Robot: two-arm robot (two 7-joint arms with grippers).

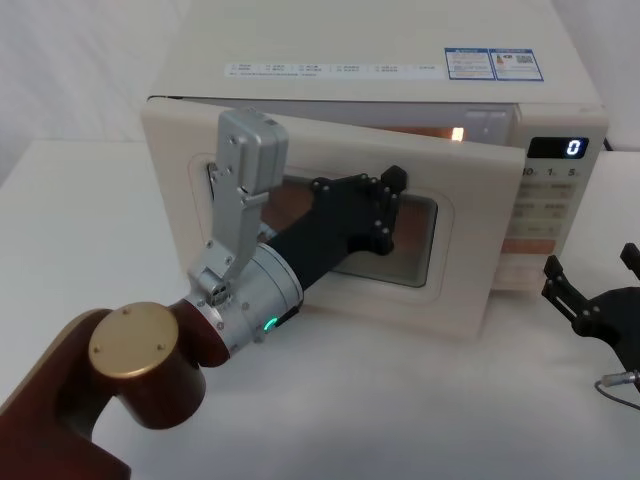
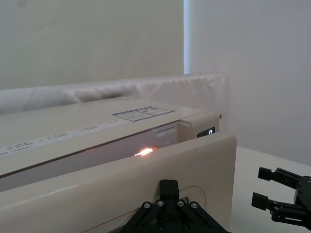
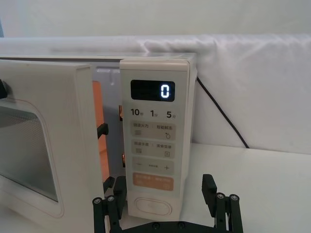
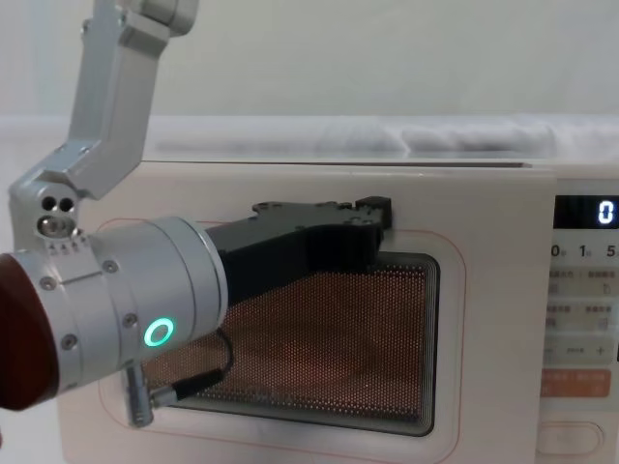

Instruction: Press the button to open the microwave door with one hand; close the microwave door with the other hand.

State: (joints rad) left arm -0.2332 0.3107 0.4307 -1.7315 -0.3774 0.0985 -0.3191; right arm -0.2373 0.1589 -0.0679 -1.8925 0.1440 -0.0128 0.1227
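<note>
Microwave door (image 1: 470, 240) ajar, free edge swung out from control panel (image 3: 155, 136), orange glow in gap. Button (image 3: 153, 206) at panel bottom, untouched. Left end effector (image 1: 385, 205) against door window (image 4: 387, 338), fingers together. Right end effector (image 1: 590, 290) low over table (image 1: 520, 400), right of microwave, fingers apart.

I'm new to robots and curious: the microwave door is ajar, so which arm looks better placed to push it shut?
Probably the left: the left gripper is already at the microwave door, while the right gripper sits low beside the control panel.
</note>
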